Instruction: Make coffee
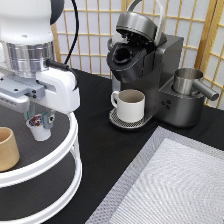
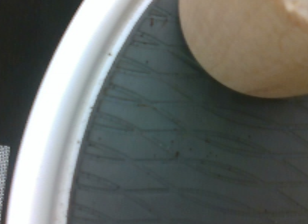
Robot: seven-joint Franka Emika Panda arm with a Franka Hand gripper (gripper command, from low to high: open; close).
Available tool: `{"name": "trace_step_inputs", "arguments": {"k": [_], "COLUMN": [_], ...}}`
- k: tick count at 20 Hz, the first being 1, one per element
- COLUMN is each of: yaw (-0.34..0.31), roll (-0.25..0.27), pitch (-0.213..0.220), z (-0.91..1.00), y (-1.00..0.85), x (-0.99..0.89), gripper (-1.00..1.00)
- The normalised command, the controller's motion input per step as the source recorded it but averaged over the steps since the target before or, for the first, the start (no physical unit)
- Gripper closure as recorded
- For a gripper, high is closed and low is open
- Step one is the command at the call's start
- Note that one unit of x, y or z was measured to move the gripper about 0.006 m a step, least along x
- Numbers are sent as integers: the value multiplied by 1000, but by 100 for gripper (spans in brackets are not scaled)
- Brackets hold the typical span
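We start at the pod (image 1: 39, 129), sitting upright on the top tier of the round white stand (image 1: 60, 160), toward that tier's right-hand rim as the exterior view shows it, its printed foil facing up. The gripper (image 1: 39, 119) is right down on it, one finger on each side. We read the fingers as pinched onto the pod's upper rim rather than spread around it, though the hand's white body hides much of them, so that is our best call and not a sure one. The pod's base appears to rest on the dark mat.

So the step in hand, as we judge it, is the pick-up of the pod, with the grasp itself already made. It calls for a straight lift, since the tier's raised rim lies just beside.

The tan cup (image 1: 7, 148) stands on the same tier, nearer the exterior view's left edge, apart from the pod; the wrist view shows its rounded side (image 2: 248, 45) close to the white rim.

Off the stand, on the black table, the machine (image 1: 150, 75) has its lid tilted up and the pod chamber open. The mug (image 1: 129, 105) already sits on its drip tray, under the spout. A metal jug (image 1: 189, 82) stands at the machine's right side.
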Motion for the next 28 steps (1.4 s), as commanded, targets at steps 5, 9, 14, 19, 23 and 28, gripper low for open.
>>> {"name": "trace_step_inputs", "arguments": {"k": [5, 9, 14, 19, 23, 28], "yaw": [64, 42, 78, 85, 66, 22], "roll": [55, 131, 233, 295, 339, 341], "pitch": [-57, -1, 0, 0, 22, 64], "z": [928, 949, 626, 447, 333, 342], "y": [257, 411, 431, 349, 186, 161], "x": [-53, 0, 2, 4, 16, 141], "gripper": [100, 100, 100, 100, 100, 100]}}
